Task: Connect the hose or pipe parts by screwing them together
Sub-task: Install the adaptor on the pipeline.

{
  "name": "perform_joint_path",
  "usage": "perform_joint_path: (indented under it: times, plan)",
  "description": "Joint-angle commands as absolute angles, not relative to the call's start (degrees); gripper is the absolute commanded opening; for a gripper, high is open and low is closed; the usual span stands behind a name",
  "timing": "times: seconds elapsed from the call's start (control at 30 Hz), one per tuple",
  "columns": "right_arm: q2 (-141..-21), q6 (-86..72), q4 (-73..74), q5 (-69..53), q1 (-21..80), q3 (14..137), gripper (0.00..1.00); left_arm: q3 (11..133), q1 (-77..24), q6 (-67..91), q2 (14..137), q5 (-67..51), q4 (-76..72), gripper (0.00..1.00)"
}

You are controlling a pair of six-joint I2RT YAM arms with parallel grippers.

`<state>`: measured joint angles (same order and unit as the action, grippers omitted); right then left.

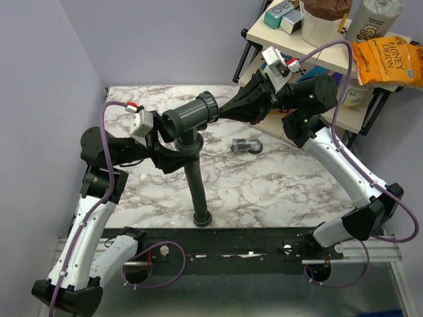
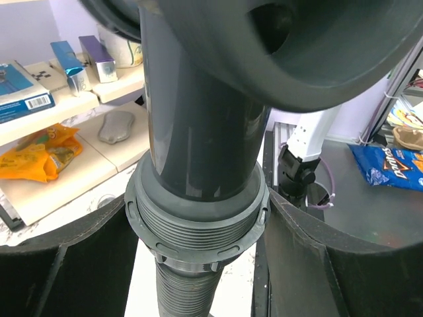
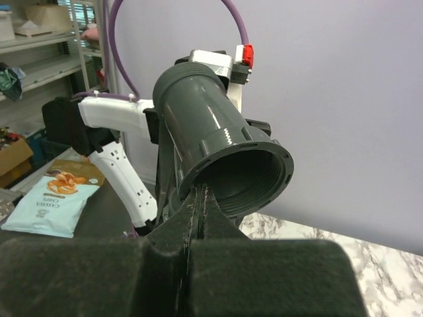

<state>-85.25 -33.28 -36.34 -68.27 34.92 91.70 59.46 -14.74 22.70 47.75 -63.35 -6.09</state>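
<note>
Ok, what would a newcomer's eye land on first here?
The big grey fitting held up mid-scene, its ribbed hose reaching down to the marble table. The left gripper grips it at the collar nut, while the right gripper, shut, points into the fitting's open threaded mouth. A small clear piece lies on the table.

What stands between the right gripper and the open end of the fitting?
Nothing visible. The right gripper, shut, has its tip right at the lower rim of the fitting's open threaded mouth, with no object between them. The left gripper holds the fitting from the far side, out of that path.
</note>
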Motion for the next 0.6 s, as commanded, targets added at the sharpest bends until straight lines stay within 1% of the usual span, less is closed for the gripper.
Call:
perform_joint_path:
  times: [0.0,0.17,0.43,0.57]
  plan:
    - [-82.27,-35.25,-40.08,-69.61,35.42,89.74,0.01,61.43,-14.77,20.83,47.46,-58.54,-4.75,0.0]
    - [-81.12,-34.37,-39.38,-69.08,35.95,87.9,0.01,62.14,-14.77,18.46,47.37,-55.47,-2.2,0.0]
    - [-78.66,-26.11,-30.59,-66.71,38.14,86.84,0.01,62.75,-14.77,17.32,47.37,-52.47,-0.7,0.0]
    - [-78.75,-23.12,-25.95,-65.48,39.28,88.59,0.01,62.75,-14.77,17.23,47.37,-52.29,-0.53,0.0]
